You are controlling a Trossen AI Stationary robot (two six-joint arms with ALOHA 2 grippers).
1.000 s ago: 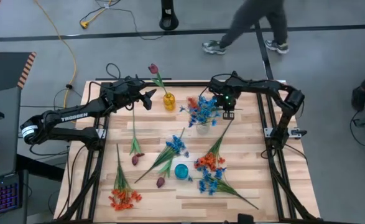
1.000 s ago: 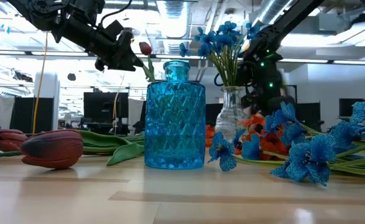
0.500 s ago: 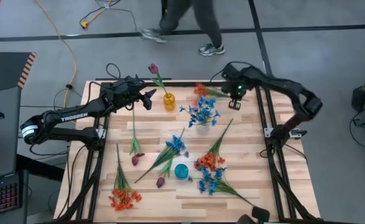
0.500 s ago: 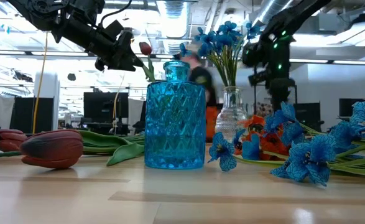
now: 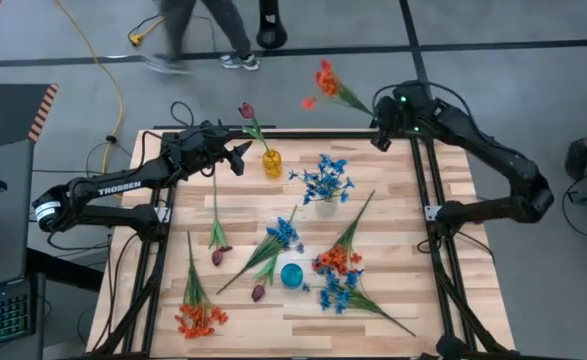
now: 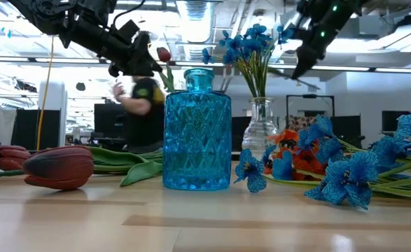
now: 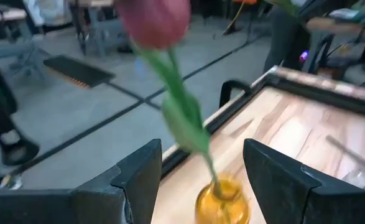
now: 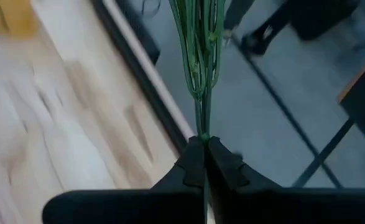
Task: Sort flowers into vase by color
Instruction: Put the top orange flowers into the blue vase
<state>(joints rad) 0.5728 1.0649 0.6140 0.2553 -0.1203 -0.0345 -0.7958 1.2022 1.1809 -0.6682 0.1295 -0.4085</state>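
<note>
With our right pincer [image 5: 378,128] pinching the orange-red spray [image 5: 325,82] by its stem, we should lower it stem-first, upright, into a vase away from the clear vase [image 5: 325,205] of blue blossoms.

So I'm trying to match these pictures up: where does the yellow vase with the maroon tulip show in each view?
High view: yellow vase near the table's far edge, just off the left tool.
Low view: hidden behind the blue vase.
Left wrist view: bottom centre, between the fingers.
Right wrist view: not identifiable.
Shared landmark: the maroon tulip.
</note>
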